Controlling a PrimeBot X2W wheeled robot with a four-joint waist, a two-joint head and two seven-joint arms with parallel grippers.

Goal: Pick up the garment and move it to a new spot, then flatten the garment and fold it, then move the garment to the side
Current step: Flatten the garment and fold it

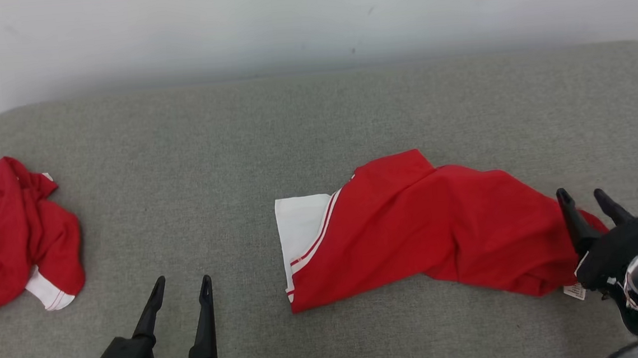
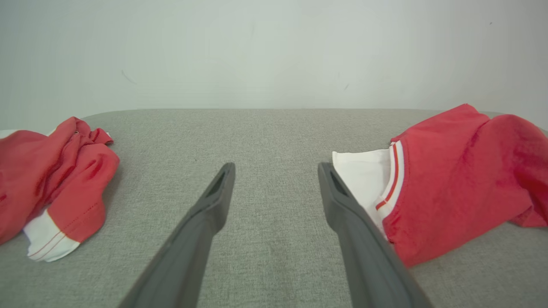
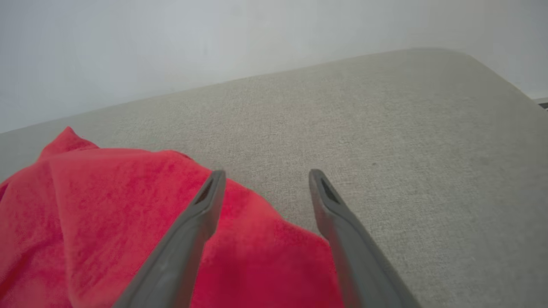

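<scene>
A red garment [image 1: 429, 227] with a white, red-striped cuff lies stretched across the grey cushion, right of centre; it also fills the right of the left wrist view [image 2: 449, 179] and the lower left of the right wrist view [image 3: 107, 222]. My right gripper [image 1: 584, 200] stands open at the garment's right end, its fingers above the red cloth with nothing pinched between them. Left of the white cuff, my left gripper [image 1: 183, 287] is open over bare cushion near the front edge.
A second red garment [image 1: 17, 234] with white trim lies crumpled at the far left of the cushion [image 1: 210, 153]. A pale wall rises behind the cushion's rounded back edge. Bare cushion lies between the two garments.
</scene>
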